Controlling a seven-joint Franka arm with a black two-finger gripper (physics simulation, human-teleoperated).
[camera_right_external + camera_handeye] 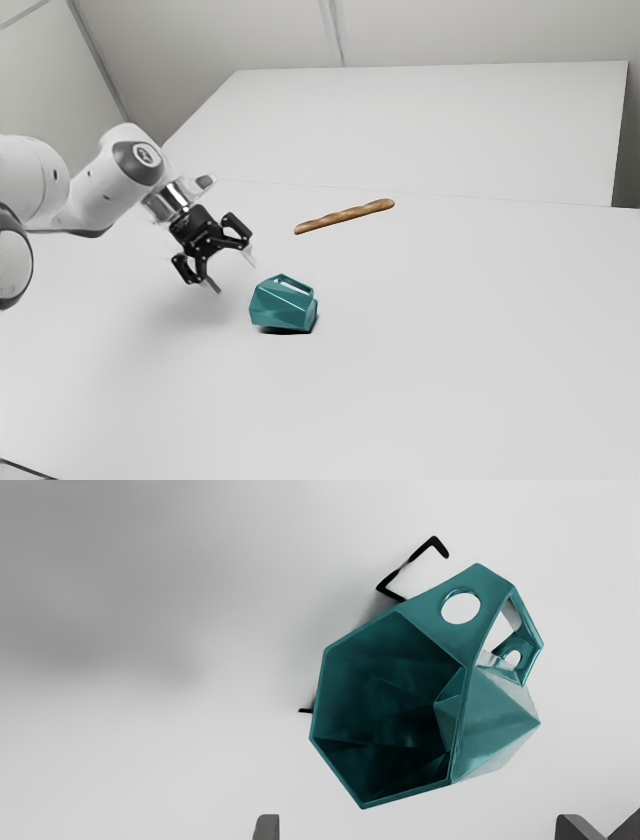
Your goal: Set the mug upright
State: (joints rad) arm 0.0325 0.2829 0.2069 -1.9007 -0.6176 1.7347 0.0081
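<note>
My gripper (233, 275) hangs over the table on the exterior view's left side of the teal mug (283, 304), apart from it. The faceted mug lies on its side, its handle raised. In the wrist view the mug (392, 705) turns its dark, hollow mouth toward the camera, and the handle has round holes. The gripper (417, 830) is open, its two fingertips wide apart with nothing held between them.
A long brown bread stick (345, 217) lies on the white table (450, 370), beyond the mug. A large white panel (420, 130) stands behind it in the exterior view.
</note>
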